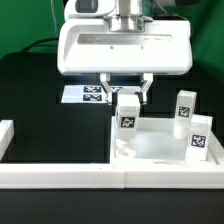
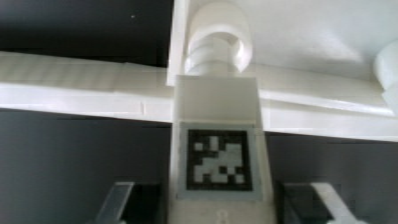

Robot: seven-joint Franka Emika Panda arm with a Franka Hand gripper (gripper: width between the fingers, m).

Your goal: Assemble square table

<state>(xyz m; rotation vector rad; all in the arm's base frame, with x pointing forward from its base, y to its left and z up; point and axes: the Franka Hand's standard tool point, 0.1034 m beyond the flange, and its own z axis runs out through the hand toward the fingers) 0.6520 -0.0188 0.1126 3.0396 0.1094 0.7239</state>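
Mid-assembly: the end effector (image 1: 127, 97) is clamped on one tagged leg (image 1: 128, 113), held upright directly beneath it over a corner socket of the square table top (image 1: 160, 147), while two further legs (image 1: 184, 110) stand beyond it, seemingly already seated, the rest unfinished.

No words, numbers or brand names can be read anywhere. The only signs are black-and-white square marker tags: one on the leg block (image 1: 128, 112) under the arm, seen close in the wrist view (image 2: 219, 160), one each on two further leg blocks (image 1: 184, 108) (image 1: 199, 140), and several on the marker board (image 1: 88, 94).
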